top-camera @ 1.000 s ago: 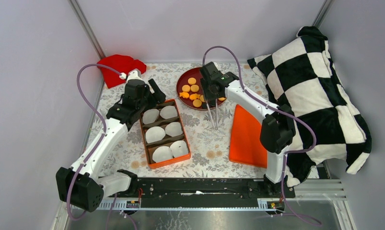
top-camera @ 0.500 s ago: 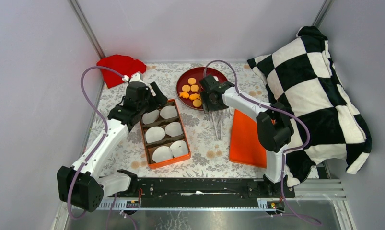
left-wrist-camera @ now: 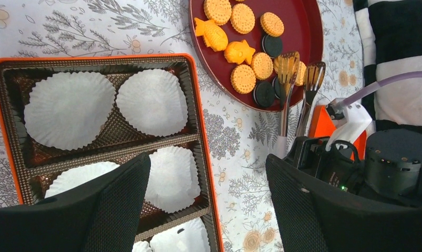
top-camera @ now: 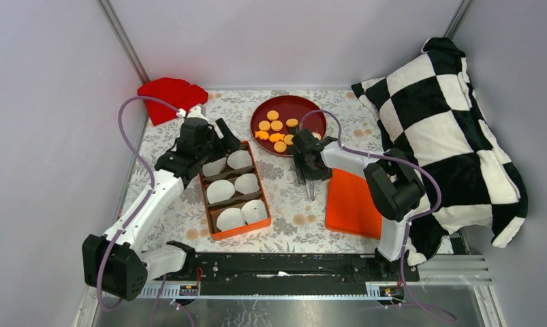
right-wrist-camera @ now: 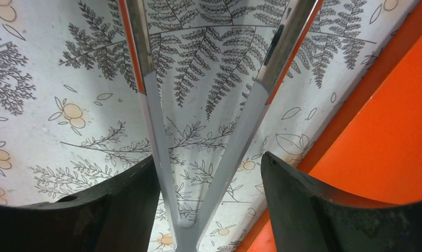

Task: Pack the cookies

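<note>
The right gripper (right-wrist-camera: 208, 178), open around tongs (left-wrist-camera: 284, 105), has pulled back off the red plate (left-wrist-camera: 300, 31) and dropped lower. The cookies (left-wrist-camera: 243, 79) sit on that plate just beyond the gripper, where the tongs point.

1. Left arm (top-camera: 148, 201): white links, black joint housings; thin lilac cable (top-camera: 120, 126) looping off it;
2. Right arm (top-camera: 349, 158): same white and black; lilac cable (left-wrist-camera: 392, 81);
3. Left gripper (left-wrist-camera: 206, 163): matte black, finely textured fingers (left-wrist-camera: 109, 210).

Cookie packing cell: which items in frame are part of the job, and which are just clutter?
Job: cookies, red plate, orange box, white paper cups, tongs, and probably the orange lid.
Lying about: red cloth, checkered pillow.
</note>
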You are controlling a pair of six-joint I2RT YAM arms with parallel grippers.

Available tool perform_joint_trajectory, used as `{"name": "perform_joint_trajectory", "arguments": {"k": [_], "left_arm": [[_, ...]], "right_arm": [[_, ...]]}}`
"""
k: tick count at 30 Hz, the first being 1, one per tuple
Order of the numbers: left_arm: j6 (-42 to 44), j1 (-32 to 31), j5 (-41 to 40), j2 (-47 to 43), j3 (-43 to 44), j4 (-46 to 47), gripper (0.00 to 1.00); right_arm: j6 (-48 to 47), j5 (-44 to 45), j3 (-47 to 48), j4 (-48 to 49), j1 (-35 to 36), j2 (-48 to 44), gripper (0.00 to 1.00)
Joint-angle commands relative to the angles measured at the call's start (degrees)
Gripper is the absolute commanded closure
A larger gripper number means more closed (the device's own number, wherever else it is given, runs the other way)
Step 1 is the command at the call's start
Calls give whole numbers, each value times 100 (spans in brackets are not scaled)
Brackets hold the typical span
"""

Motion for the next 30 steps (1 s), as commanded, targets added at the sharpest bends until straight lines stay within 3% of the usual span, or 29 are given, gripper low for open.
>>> {"name": "perform_joint_trajectory", "arguments": {"k": [1,9,10,14,15,23,30], "left_arm": [[-88,-4,245,74,-162,338,15],[-90,-4,271,74,-214,343,15],[-90,-4,274,76,-224,344,15],[-98,-4,325,83,-284,370,16],[-98,-4,340,83,-294,371,16],[-81,-4,360,-14,-308,351,16],[-123,-4,595,-52,-332,474,16]], "right_arm": [[153,-122,-138,448,-32,0,26],[208,-337,-43,784,-32,549,29],[213,-348,-31,783,-32,584,34],[202,-317,-8,761,-36,650,70],[197,-291,-4,728,-28,635,75],[13,197,229,3,-22,-254,76],[-239,264,836,-733,-22,-1087,67]]}}
